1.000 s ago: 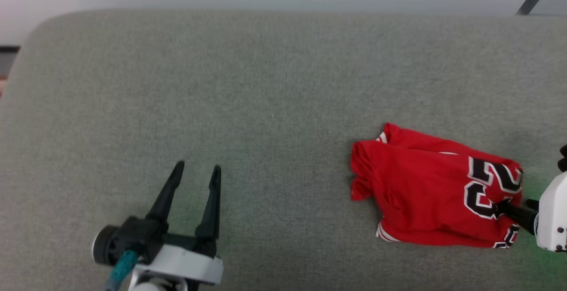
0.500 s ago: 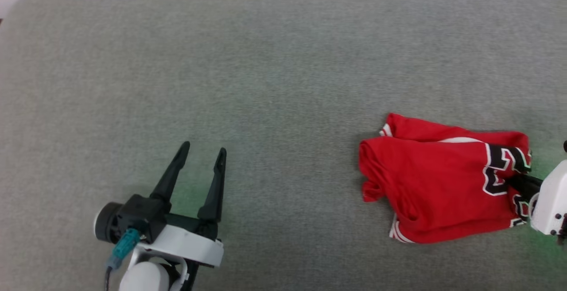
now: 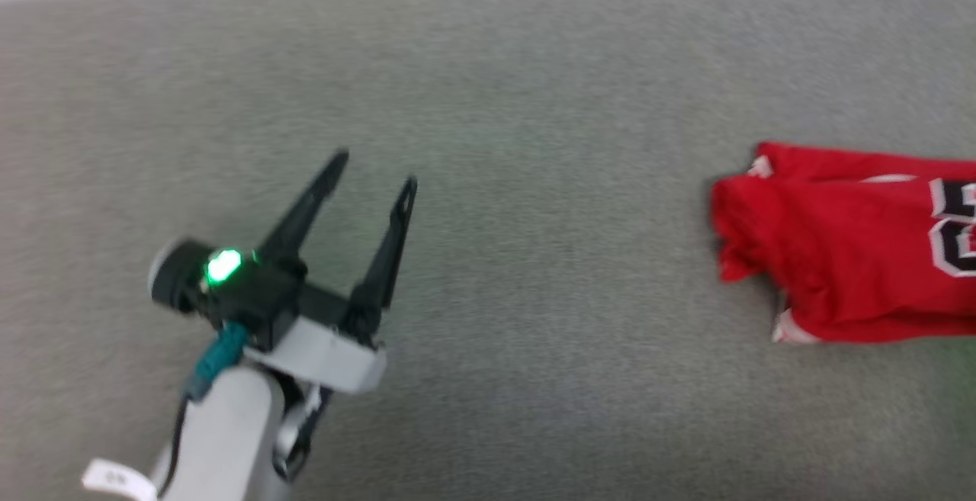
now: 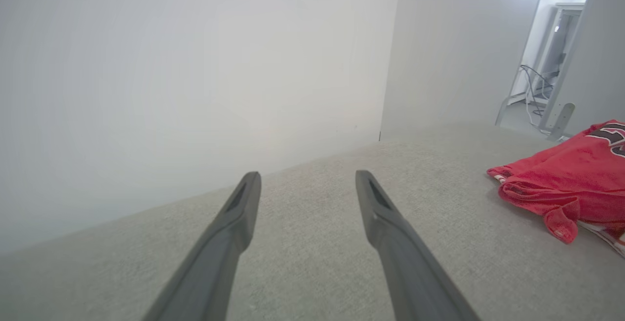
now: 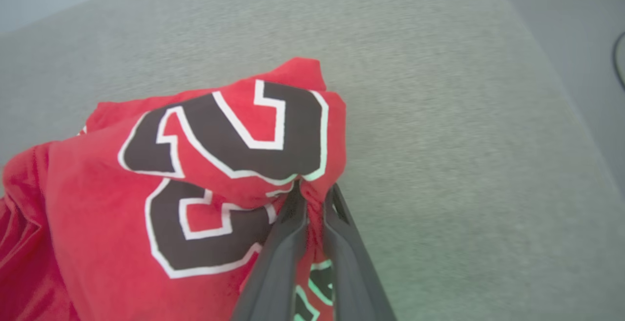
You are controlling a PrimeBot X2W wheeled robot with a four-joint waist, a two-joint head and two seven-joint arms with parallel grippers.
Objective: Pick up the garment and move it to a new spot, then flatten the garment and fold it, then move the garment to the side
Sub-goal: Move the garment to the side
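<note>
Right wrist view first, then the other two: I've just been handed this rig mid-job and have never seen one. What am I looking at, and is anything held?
This is a two-armed robot working over a grey fabric-covered surface. The right wrist view comes from a camera on the right arm, looking along its two dark fingers. The right jaws are shut on a fold of the garment, a red jersey with black, white-outlined numerals. The left wrist view does the same for the left arm: its fingers stand apart, so the left jaws are open and hold nothing. The head view looks down from the robot's head: left jaws at lower left, garment bunched at the right edge.
</note>
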